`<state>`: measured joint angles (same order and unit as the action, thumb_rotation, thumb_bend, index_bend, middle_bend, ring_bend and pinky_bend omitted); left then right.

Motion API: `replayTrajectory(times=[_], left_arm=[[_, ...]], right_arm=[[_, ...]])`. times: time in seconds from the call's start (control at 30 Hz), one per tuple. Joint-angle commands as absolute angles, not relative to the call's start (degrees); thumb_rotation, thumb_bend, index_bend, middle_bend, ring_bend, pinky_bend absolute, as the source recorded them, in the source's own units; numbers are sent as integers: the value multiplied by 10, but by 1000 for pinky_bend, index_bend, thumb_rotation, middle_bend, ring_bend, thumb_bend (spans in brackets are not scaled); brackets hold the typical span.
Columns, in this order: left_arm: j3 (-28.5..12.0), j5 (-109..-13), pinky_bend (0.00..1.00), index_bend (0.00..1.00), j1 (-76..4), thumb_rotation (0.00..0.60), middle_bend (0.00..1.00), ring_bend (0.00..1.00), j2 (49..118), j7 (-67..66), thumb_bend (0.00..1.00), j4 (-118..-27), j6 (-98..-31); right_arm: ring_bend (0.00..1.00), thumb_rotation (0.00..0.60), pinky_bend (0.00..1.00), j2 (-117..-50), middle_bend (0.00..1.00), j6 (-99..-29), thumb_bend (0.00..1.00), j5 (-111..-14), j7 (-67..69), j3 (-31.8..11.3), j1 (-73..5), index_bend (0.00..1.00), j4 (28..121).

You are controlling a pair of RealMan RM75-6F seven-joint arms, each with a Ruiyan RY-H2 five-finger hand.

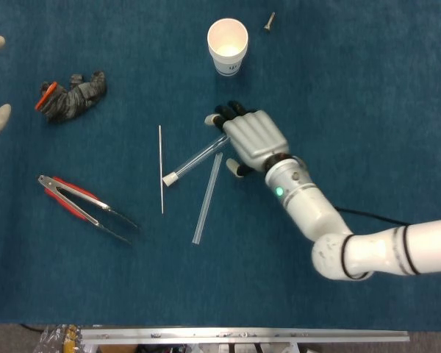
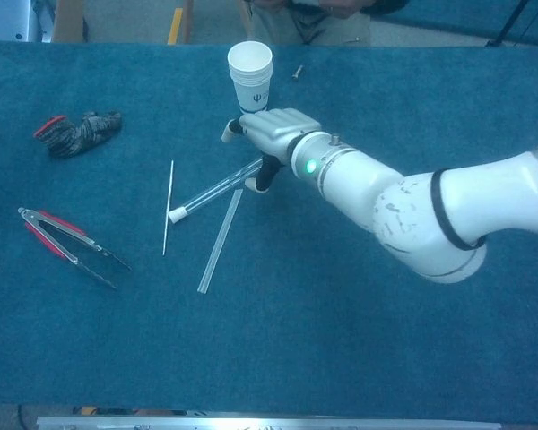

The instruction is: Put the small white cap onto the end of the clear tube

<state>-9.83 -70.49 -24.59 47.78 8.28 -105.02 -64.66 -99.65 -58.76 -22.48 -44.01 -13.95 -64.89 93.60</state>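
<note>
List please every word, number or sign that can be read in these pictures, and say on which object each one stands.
No text can be read with certainty.
Paper cup: a small dark mark on its side, resembling a symbol with perhaps a digit, too small and blurred to read; the head view shows it as a smudge.
Right hand, capped clear tube, tongs, glove: no lettering visible.
</note>
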Motion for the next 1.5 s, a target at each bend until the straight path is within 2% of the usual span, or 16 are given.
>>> replayTrajectory(times=[0.03, 0.37, 0.6, 0.87, 1.1, 1.5], left_arm=[[-95, -710, 18, 140, -236, 600, 0, 0, 481, 83, 323, -1046, -659], [-77, -723, 19, 139, -196, 600, 0, 0, 508, 66, 323, -1010, -709], [-72, -721, 18, 143, -181, 600, 6, 0, 513, 70, 323, -992, -716], [-73, -724, 19, 145, -150, 600, 6, 0, 517, 75, 322, -977, -758], [-73, -723, 18, 146, -136, 600, 6, 0, 517, 60, 323, -987, -773], [-77, -729, 18, 146, -125, 600, 6, 0, 512, 31, 323, -1015, -790]], right_arm=[[55, 600, 266, -937, 117, -617, 302, -262, -409, -136, -612, 188, 998], [58, 600, 266, -775, 153, -732, 303, -405, -356, -71, -494, 188, 1158], [58, 600, 266, -723, 157, -792, 303, -479, -334, -32, -429, 194, 1191], [58, 600, 266, -644, 157, -874, 305, -586, -282, 21, -325, 200, 1228], [58, 600, 266, -606, 156, -895, 305, -640, -252, 34, -271, 201, 1235], [58, 600, 266, -588, 157, -911, 305, -717, -227, 39, -205, 201, 1231]])
